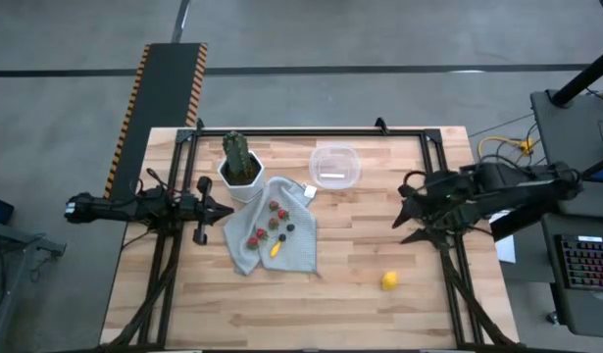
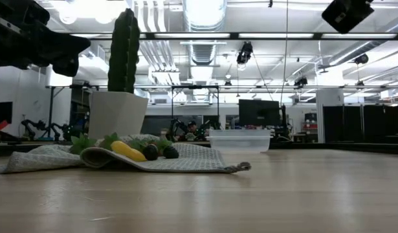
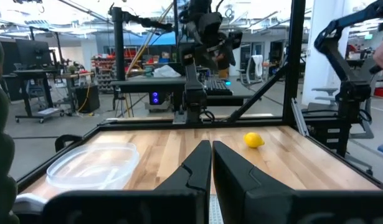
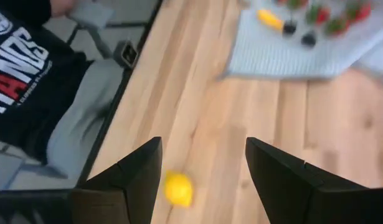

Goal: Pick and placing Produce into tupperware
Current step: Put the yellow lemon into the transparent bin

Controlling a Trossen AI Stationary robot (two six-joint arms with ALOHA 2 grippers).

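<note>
The produce lies on a grey cloth: red berries, dark ones and a yellow-orange piece, which also shows in the low view. A lemon rests alone on the wood toward the near right. The clear tupperware stands toward the far edge, right of the cactus pot. My left gripper is shut just left of the cloth, level above the table. My right gripper hovers open over the table's right part, and the lemon shows between its fingers, below them.
A green cactus in a white pot stands at the cloth's far left corner, close to my left gripper. A black metal frame runs along the table's edges. A person in a black shirt is beside the table in the right wrist view.
</note>
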